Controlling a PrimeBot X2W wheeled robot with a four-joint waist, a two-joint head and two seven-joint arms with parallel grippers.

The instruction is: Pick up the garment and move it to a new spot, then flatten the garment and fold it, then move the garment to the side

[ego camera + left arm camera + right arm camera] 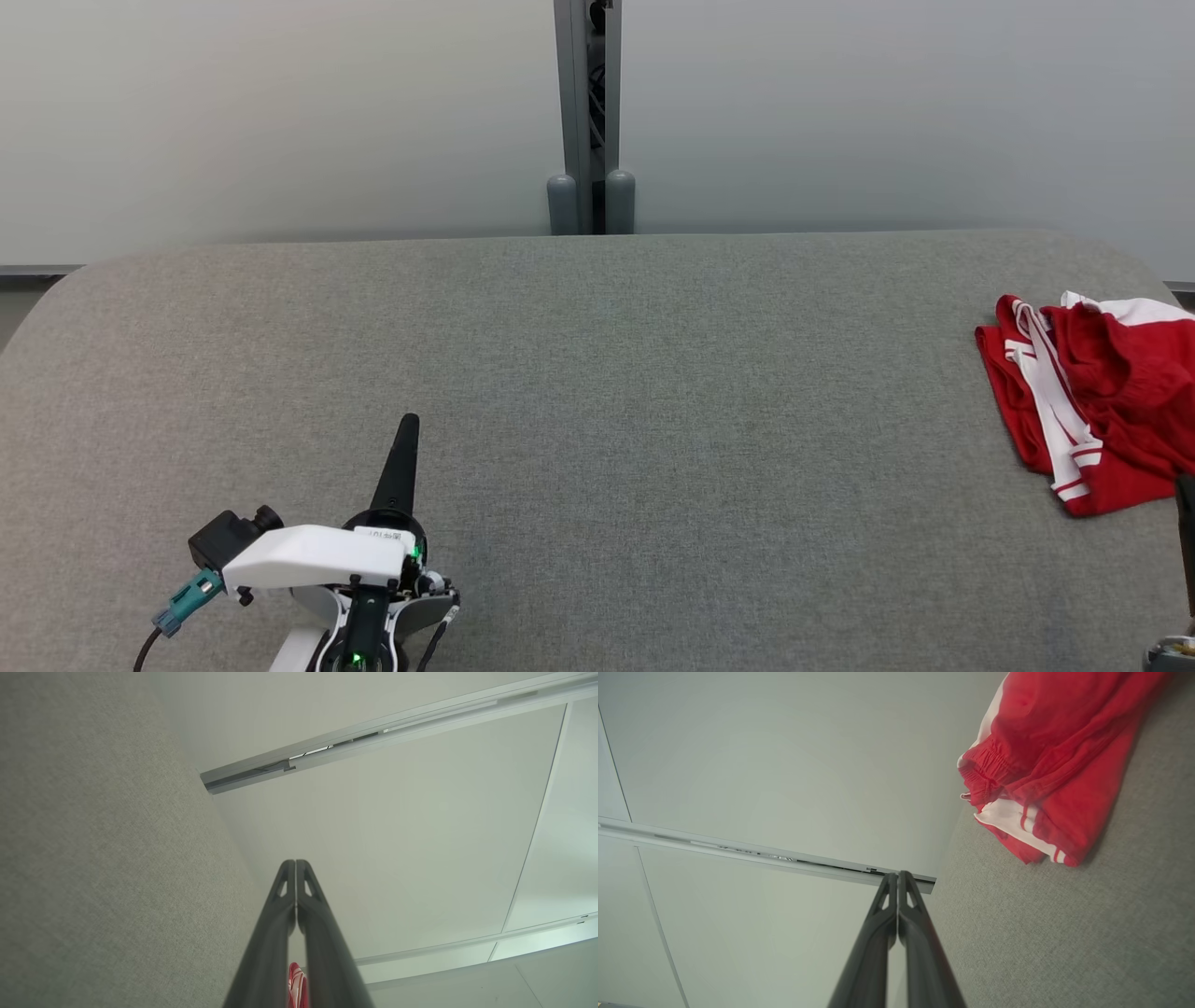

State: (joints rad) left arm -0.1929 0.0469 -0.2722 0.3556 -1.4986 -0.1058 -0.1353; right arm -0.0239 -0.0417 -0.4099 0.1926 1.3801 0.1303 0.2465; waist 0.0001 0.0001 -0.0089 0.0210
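The garment is a crumpled red pair of shorts with white stripes, lying at the far right of the grey fabric table and running past the head view's edge. My left gripper rests at the lower left, far from the garment, its fingers pressed together and empty; the left wrist view shows the same shut gripper, with a sliver of the red garment seen between the finger bases. My right gripper is shut and empty, with the garment lying beside it, apart. One dark finger of it shows just below the garment.
A grey post stands behind the table's back edge at centre, between pale wall panels. The table has rounded back corners. Wide bare fabric lies between my left gripper and the garment.
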